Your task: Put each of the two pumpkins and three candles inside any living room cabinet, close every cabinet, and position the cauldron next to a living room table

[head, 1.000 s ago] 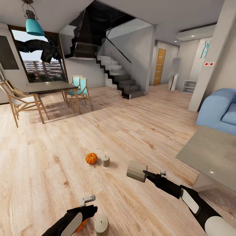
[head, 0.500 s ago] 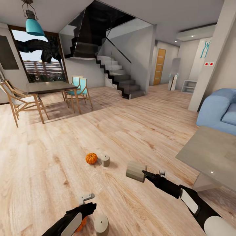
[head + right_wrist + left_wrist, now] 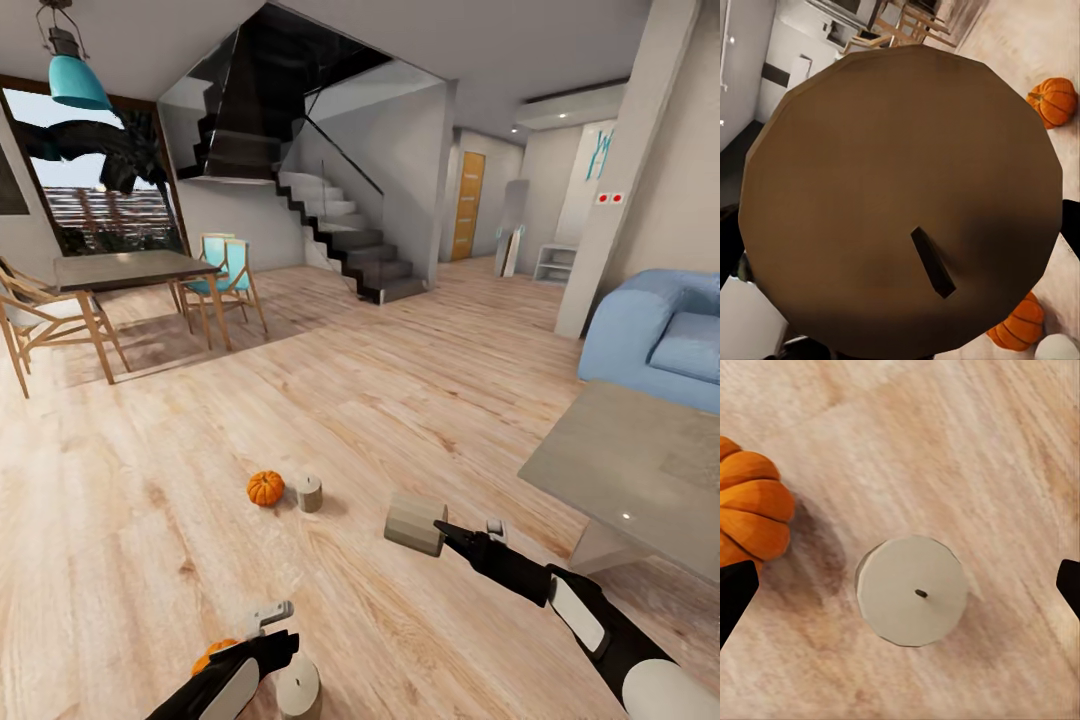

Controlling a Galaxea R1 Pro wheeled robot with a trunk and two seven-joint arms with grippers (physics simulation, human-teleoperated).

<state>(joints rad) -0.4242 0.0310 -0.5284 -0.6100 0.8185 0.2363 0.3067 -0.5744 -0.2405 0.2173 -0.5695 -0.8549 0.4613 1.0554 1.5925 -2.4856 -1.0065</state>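
candle (image 3: 912, 590) seen from above, upright on wooden floor (image 3: 967, 442), wick at centre | pumpkin (image 3: 750, 514) beside it, apart | dark fingertips (image 3: 733, 596) of left gripper (image 3: 900, 592) spread wide, candle between them, untouched

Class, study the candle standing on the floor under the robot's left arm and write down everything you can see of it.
The candle is a short, stubby beige-grey cylinder with faceted sides, a flat matte top and a tiny dark wick at its centre. It stands upright on the pale wooden floor, casting a soft shadow. An orange ribbed pumpkin sits close beside it, apart. The left tool hangs open above, dark fingertips either side, touching nothing.
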